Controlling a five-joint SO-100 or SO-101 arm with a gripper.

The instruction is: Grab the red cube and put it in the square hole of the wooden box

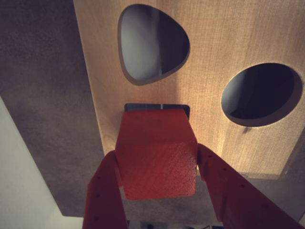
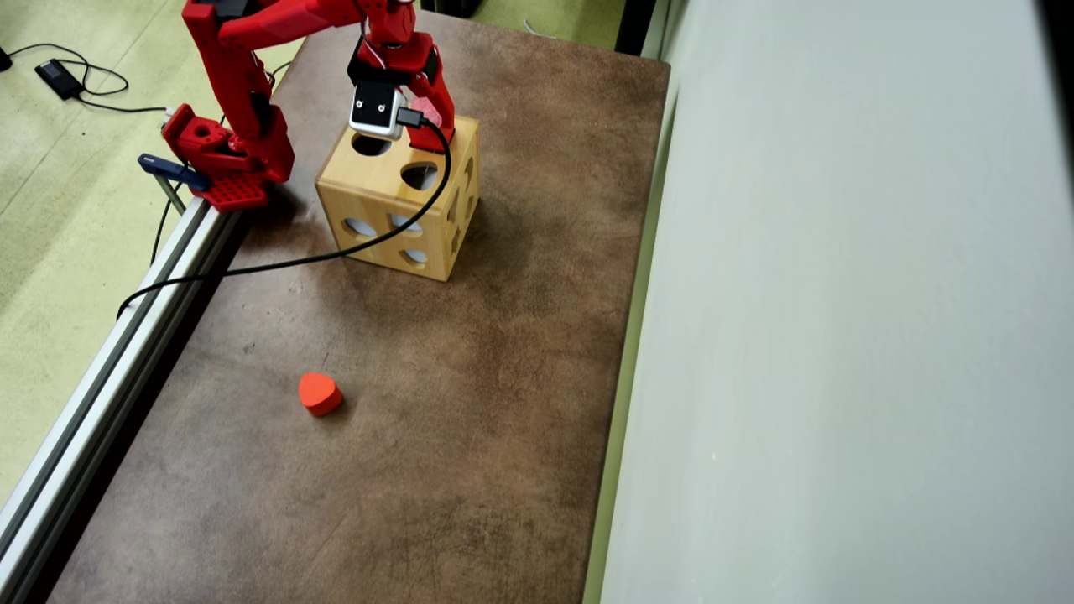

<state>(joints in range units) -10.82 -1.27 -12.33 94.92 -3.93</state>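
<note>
In the wrist view my red gripper (image 1: 157,167) is shut on the red cube (image 1: 157,152), one finger on each side. The cube hangs just above the top of the wooden box (image 1: 209,62) and covers most of the dark square hole (image 1: 157,106), of which only the far edge shows. A rounded-triangle hole (image 1: 152,43) and a round hole (image 1: 262,93) lie beyond it. In the overhead view the gripper (image 2: 432,126) is over the far corner of the box (image 2: 394,201); the cube is hidden there by the wrist and camera.
A red rounded-triangle block (image 2: 320,393) lies on the brown table (image 2: 470,403), well in front of the box. The arm's base (image 2: 222,159) is clamped at the table's left edge by an aluminium rail (image 2: 109,369). A black cable (image 2: 336,252) runs over the box's top. A pale wall (image 2: 839,335) borders the right.
</note>
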